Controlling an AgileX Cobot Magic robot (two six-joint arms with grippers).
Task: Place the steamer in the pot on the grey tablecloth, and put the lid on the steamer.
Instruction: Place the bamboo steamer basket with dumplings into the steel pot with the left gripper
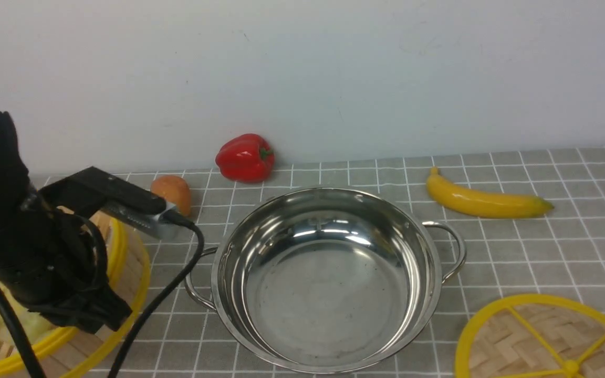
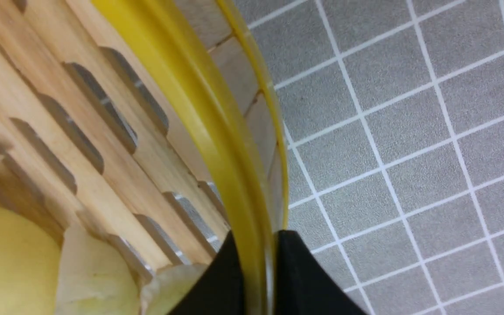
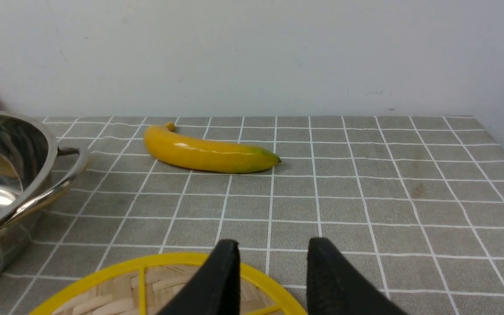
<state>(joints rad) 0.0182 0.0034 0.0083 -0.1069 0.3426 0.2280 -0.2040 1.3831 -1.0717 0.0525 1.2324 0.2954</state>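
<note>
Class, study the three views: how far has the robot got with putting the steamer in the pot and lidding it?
Done: nothing is placed yet; the pot is empty. In hand: the left hand is clamped on the steamer by its yellow rim, beside the pot. Left: set the steamer in the pot, then add the lid, which lies on the grey tablecloth by the open right hand.
</note>
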